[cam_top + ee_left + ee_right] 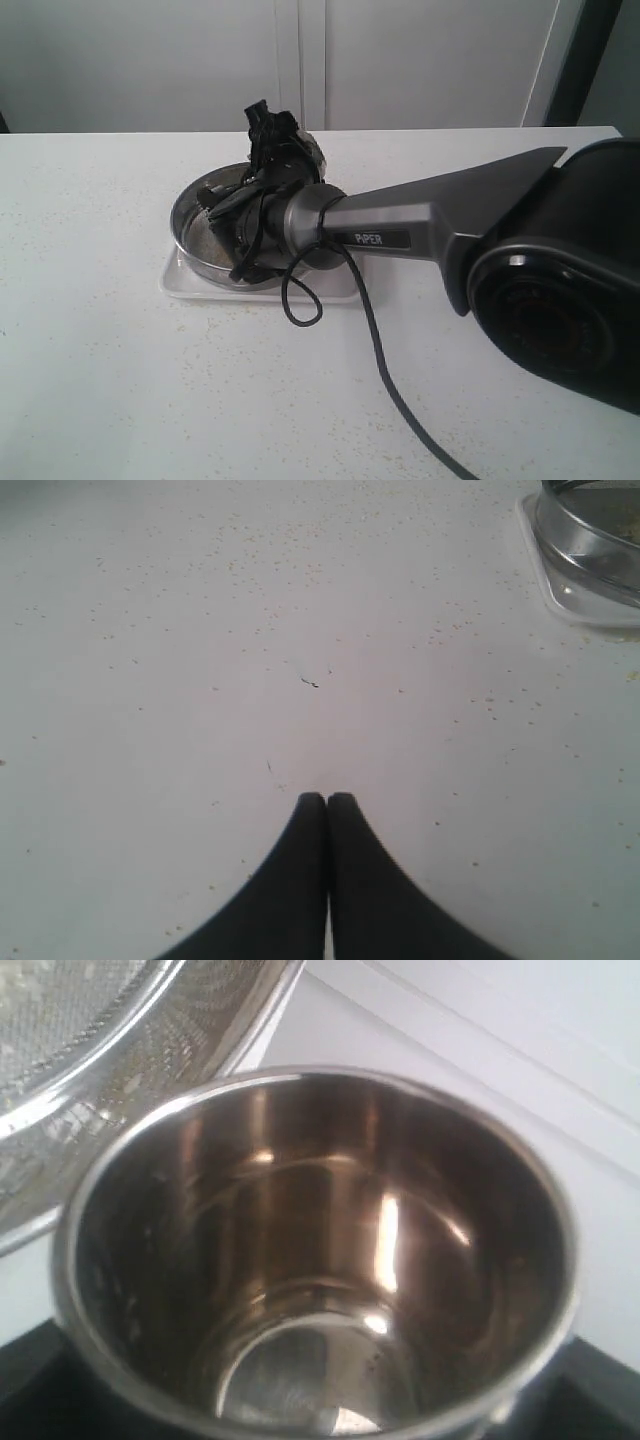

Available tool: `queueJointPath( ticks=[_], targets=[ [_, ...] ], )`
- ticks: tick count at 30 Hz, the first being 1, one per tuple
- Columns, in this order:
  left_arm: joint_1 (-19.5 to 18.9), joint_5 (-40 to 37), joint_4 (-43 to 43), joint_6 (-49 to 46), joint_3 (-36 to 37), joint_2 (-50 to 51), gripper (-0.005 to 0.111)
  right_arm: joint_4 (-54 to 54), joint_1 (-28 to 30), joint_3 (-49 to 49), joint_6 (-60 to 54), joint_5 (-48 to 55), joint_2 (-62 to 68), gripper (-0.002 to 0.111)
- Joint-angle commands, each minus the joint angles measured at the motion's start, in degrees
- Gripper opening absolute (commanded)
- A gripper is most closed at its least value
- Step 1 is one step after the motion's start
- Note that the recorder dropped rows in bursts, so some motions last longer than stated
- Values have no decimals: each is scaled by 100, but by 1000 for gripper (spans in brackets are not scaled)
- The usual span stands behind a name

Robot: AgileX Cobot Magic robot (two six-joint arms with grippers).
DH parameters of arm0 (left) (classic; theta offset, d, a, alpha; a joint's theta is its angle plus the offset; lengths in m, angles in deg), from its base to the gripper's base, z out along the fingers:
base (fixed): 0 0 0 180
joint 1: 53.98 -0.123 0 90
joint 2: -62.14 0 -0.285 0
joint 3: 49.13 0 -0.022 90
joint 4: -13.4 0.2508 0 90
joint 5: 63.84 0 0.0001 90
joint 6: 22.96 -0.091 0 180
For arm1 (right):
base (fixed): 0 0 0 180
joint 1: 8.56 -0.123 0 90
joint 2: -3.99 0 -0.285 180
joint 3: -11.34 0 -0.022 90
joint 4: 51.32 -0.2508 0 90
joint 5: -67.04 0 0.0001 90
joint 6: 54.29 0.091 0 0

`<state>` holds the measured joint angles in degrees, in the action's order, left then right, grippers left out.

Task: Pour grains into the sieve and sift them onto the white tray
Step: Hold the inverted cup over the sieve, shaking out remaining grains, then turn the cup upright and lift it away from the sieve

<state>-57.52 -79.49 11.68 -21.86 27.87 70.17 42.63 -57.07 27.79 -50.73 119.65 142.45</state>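
Observation:
The sieve (pixel 197 213) stands on the white tray (pixel 190 284) at mid-table. My right gripper (pixel 268 140) reaches across over the sieve's far side and is shut on a small steel cup (pixel 320 1250). The cup is tipped toward the sieve (pixel 120 1050), and its shiny inside looks empty. Pale grains (pixel 45 1000) lie on the mesh. My left gripper (pixel 327 800) is shut on nothing and hovers low over the bare table, with the sieve (pixel 590 535) and the tray (pixel 560 602) off to one side. The exterior view does not show the left gripper.
Stray grains (pixel 250 560) speckle the white table around the tray. The right arm's black cable (pixel 370 330) loops down over the table toward its front edge. A pale wall stands behind the table's far edge (pixel 120 132).

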Motion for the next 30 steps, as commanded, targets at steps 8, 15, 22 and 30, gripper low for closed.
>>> queueJointPath(
  ticks=[8, 15, 22, 30],
  targets=[
    [31, 22, 5, 13, 21, -24, 0, -1537, -5, 38, 1214, 131, -315, 0],
    [31, 22, 5, 13, 21, -24, 0, -2284, -5, 38, 1214, -50, -476, 0],
    [31, 22, 5, 13, 21, -24, 0, -3214, -5, 38, 1214, -639, -675, 0],
    [31, 22, 5, 13, 21, -24, 0, -4475, 96, 27, 1170, -1531, -1082, 0]
  ],
)
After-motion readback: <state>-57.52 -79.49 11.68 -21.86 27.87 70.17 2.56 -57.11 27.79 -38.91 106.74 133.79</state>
